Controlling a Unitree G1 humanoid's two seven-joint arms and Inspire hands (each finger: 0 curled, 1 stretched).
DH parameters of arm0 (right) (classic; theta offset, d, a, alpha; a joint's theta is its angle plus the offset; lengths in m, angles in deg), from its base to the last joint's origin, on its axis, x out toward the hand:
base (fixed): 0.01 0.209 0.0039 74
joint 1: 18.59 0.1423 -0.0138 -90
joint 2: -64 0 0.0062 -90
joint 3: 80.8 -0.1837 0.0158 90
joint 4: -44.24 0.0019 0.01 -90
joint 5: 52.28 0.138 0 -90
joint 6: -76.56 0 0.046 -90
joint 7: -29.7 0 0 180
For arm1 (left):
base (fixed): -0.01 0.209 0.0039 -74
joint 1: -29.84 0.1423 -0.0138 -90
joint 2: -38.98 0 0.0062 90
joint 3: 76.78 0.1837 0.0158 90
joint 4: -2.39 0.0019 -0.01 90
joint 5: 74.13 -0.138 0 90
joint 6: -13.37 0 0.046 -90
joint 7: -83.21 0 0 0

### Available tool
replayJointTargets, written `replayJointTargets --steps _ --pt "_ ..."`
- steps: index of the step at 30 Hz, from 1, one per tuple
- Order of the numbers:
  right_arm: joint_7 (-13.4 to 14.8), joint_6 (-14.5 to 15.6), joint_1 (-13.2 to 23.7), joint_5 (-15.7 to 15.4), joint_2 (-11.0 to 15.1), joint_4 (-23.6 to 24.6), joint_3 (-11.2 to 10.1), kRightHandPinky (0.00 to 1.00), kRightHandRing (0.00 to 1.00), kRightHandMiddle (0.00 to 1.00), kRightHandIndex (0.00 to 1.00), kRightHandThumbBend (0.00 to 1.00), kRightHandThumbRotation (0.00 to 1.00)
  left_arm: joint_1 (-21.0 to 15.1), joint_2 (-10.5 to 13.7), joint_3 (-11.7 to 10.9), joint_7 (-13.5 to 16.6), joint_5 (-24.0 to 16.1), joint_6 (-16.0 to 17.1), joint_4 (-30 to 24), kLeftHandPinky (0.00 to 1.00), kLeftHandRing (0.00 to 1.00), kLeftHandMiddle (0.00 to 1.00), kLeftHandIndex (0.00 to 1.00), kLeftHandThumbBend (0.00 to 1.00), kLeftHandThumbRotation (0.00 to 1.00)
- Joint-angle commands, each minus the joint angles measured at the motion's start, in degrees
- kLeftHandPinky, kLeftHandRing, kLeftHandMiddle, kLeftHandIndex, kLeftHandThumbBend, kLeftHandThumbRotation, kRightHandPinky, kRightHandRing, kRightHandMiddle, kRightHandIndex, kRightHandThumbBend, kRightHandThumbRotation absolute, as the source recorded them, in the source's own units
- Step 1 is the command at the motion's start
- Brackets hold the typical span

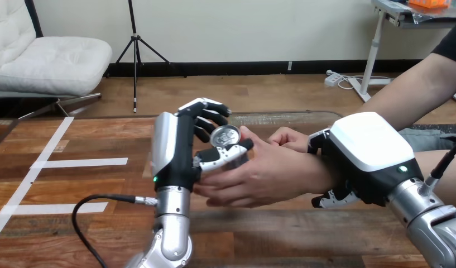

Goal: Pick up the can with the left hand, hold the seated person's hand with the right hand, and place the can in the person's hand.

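Head view: my left hand point(183, 151) stands upright over the middle of the wooden table point(75, 234), and it is closed in a grip on the can point(225, 135). Its fingers point(211, 114) curl round the far side of the can and its thumb point(225, 155) crosses the near side. I see the can's silver top facing up and a little toward me, held between thumb and fingers, with most of its body hidden behind them. The person's nearer hand point(259, 178) reaches in from the right, back toward the camera and palm turned away toward the can, fingers stretched leftward beneath my left thumb. It is touching my hand there, and the base of its thumb rises just to the right of the can's top. The can sits against that open palm, but I cannot tell whether any of its weight rests on the palm, and my left hand is clamped on it all the same. My right hand point(370, 148) comes in from the lower right, its white back shell toward the camera, and it is wrapped on the person's wrist point(317, 176). Its fingertips point(330, 198) hook out from under the wrist, and a black part of it shows over the top. A second hand of the person point(289, 138) lies just behind the first, loosely curled, near the can but not touching it. White tape strips point(80, 163) lie on the table well to the left of all this.
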Motion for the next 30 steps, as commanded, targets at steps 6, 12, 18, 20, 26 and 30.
replayJointTargets --steps 6,12,18,20,26,30 --pt "-0.1 -1.8 3.1 0.5 -2.0 0.1 1.6 0.32 0.36 0.41 0.46 0.88 0.0 -4.5 -1.1 0.9 -0.7 -0.2 2.1 -3.5 0.37 0.43 0.5 0.52 0.68 0.0" --pt "-0.5 -1.8 3.1 0.3 -2.0 0.1 1.6 0.32 0.36 0.42 0.46 0.87 0.0 -4.4 -1.5 1.4 -0.8 -0.8 1.6 -3.7 0.38 0.43 0.5 0.52 0.68 0.0" --pt "0.1 -2.3 3.2 0.0 -2.1 -0.4 1.6 0.32 0.36 0.41 0.46 0.87 0.0 -4.2 -1.9 1.7 -0.9 -1.2 1.4 -3.8 0.38 0.43 0.5 0.52 0.68 0.0" --pt "0.3 -2.5 3.2 -0.1 -2.1 -0.6 1.6 0.32 0.36 0.41 0.46 0.87 0.0 -4.2 -2.0 1.8 -0.8 -1.5 1.4 -3.8 0.38 0.43 0.5 0.52 0.68 0.0" --pt "0.2 -2.8 3.1 -0.1 -2.1 -1.0 1.4 0.32 0.36 0.42 0.46 0.86 0.0 -3.9 -2.1 2.2 -1.1 -2.1 1.6 -4.0 0.38 0.43 0.5 0.52 0.68 0.0" --pt "0.2 -2.9 3.2 -0.1 -2.0 -1.2 1.4 0.33 0.37 0.42 0.46 0.86 0.0 -3.7 -2.2 2.4 -1.7 -1.9 2.4 -4.1 0.38 0.44 0.5 0.52 0.67 0.0"
